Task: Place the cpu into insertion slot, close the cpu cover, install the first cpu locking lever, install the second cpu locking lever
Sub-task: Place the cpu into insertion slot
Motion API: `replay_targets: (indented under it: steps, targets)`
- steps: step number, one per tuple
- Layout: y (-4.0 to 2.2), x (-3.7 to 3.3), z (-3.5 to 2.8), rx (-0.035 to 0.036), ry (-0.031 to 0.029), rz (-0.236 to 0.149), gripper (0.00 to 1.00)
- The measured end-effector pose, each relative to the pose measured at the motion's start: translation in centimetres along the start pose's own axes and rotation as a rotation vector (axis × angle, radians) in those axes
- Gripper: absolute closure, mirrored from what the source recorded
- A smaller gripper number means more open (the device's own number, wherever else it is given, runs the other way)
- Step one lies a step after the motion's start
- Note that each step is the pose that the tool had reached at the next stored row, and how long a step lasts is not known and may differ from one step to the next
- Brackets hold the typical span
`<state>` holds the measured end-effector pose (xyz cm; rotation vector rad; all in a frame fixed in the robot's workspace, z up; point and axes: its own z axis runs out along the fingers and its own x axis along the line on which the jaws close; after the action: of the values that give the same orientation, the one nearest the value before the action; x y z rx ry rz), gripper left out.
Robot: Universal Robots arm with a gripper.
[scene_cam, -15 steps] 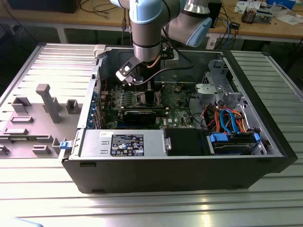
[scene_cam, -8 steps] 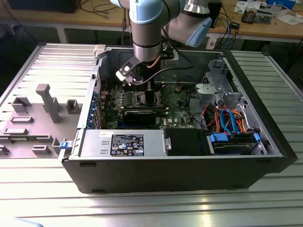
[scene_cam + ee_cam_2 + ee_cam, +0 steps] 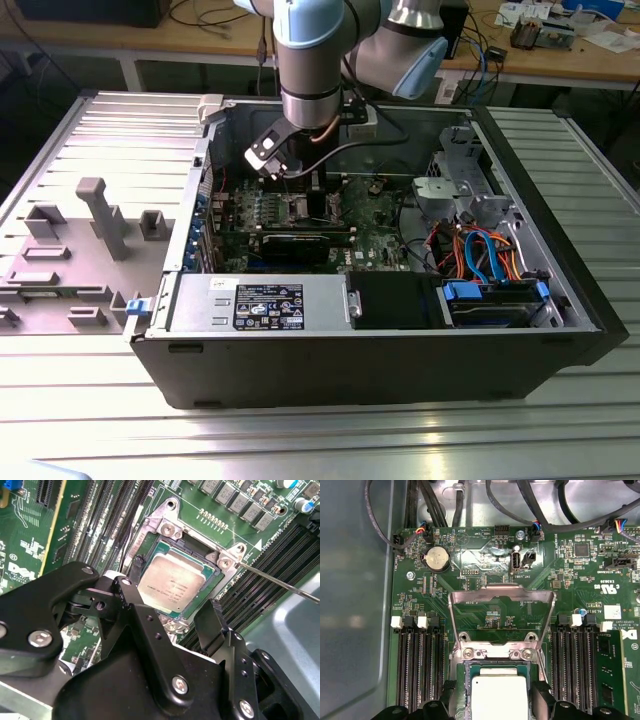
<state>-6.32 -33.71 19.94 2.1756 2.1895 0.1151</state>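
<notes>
A ribbed grey metal worktop is carrying an open black computer case. A pale blue and silver robot arm is reaching down into it, over the green motherboard. In the second wrist view the black fingers are standing apart and gripping nothing, one on each side of the small flat square cpu with a silver-grey metal top. This chip is lying flat inside the square silver-rimmed insertion slot (its edges are sitting level with the rim). In the first wrist view the thin silver frame of the cpu cover is standing raised on its hinge, beyond the chip. A thin silver metal rod is pointing away from one slot corner.
</notes>
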Motion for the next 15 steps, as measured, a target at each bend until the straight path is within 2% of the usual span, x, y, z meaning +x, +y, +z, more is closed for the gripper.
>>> replay_targets:
  steps: [15]
  targets:
    - [-0.17, 0.02, -0.05, 0.0000, -0.0006, 0.000, 0.31]
